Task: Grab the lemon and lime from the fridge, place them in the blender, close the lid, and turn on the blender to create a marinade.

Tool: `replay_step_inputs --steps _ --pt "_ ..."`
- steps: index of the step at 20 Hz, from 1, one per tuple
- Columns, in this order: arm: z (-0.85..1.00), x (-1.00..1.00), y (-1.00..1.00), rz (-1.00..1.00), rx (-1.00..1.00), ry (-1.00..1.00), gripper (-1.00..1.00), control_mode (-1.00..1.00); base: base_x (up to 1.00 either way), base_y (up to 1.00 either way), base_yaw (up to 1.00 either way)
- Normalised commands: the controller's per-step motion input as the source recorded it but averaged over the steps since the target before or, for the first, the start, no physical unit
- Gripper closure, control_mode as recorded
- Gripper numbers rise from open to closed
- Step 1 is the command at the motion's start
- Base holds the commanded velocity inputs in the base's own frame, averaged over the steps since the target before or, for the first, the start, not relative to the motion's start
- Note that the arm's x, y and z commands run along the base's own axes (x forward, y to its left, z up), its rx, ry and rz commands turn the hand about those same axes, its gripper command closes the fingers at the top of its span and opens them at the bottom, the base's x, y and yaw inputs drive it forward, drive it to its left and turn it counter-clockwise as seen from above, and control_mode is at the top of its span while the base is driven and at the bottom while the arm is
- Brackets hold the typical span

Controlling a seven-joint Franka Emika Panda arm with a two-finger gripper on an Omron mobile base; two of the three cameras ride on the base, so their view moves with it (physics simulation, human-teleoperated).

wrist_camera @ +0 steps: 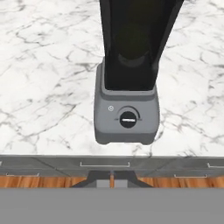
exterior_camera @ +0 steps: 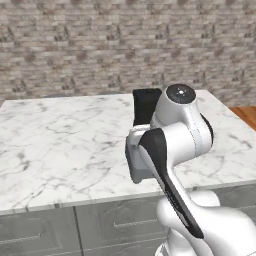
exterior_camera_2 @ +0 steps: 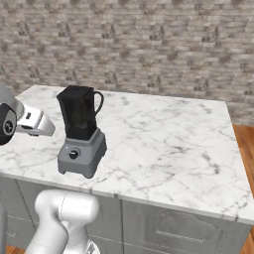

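Hand view: the claw (wrist_camera: 112,178) is closed tight on nothing, its tips pressed together, facing the blender (wrist_camera: 127,94) and its round black knob (wrist_camera: 127,119). The blender stands near the front edge of the marble table (exterior_camera_2: 163,144), jar upright.

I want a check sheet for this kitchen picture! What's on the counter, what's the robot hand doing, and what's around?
Surface: white marble counter, grey drawers below.
Job's things: blender stands near the counter's front edge, black jar on grey base; knob faces the hand camera. Whether a lid is on, cannot tell.
Clutter: nothing seen.
Grippers: gripper shut, holding nothing, in front of the knob, not touching it.
Cables: nothing seen.
Surroundings: brick wall behind, wooden floor.
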Motion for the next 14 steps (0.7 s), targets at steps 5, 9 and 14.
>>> replay_step_inputs --steps 5,9,14 --pt "0.0 0.0 -0.02 0.0 0.01 0.01 1.0 -1.0 0.0 0.0 0.0" --pt "0.0 0.0 0.0 0.0 0.0 0.0 1.0 -1.0 0.0 0.0 0.0" --pt "-0.11 0.0 0.0 0.0 0.0 0.0 1.0 -1.0 0.0 0.0 0.0"
